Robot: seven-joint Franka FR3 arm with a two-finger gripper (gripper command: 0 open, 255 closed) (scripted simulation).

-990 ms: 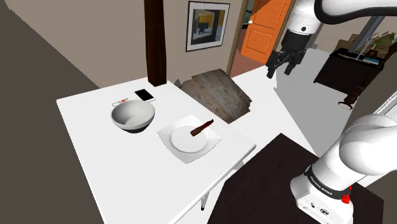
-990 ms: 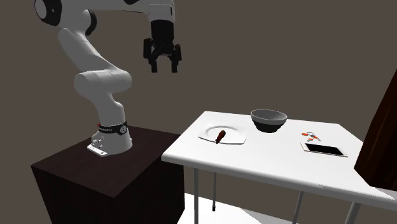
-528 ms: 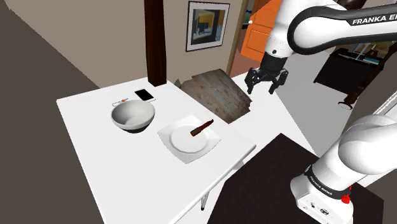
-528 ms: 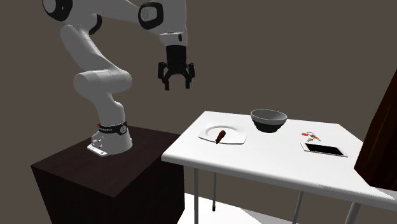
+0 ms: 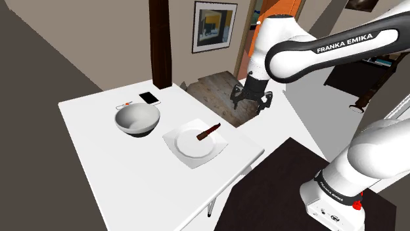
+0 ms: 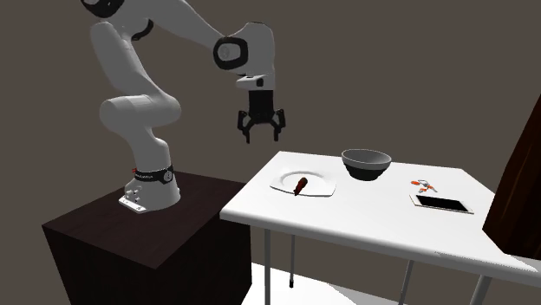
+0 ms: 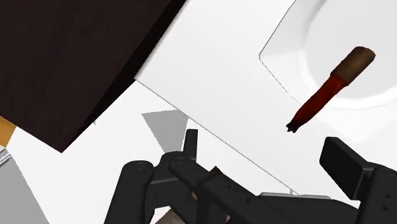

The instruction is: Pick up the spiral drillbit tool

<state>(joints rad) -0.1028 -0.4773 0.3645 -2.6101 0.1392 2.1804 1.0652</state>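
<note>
Fingers (image 7: 347,167) stand spread with nothing between them. The gripper (image 6: 261,137) points down and hangs in the air, well above the table (image 5: 131,177) and about over its edge on the stand's side. It is clear of everything on the table.

The drillbit (image 7: 324,92) lies flat on a white square plate (image 5: 186,149) near that same edge. In the shoulder view it sits toward the plate's far right corner, and the gripper is farther off and to the right of it. It is a short dark red shaft with a thicker brown end, tapering to a dark ragged tip.

I would judge it light and stiff, nothing that bends or breaks under a squeeze. Being round and thin, though, it could roll or skate on the smooth plate if nudged from one side. The sounder hold looks to be across the red shaft near its middle, with the fingers set square to its length. They must come low enough to close under its widest part without scraping the plate.

A bowl (image 5: 137,120) stands to the plate's left, and a phone (image 5: 149,98) lies beyond it. Both are well apart from the approach.
</note>
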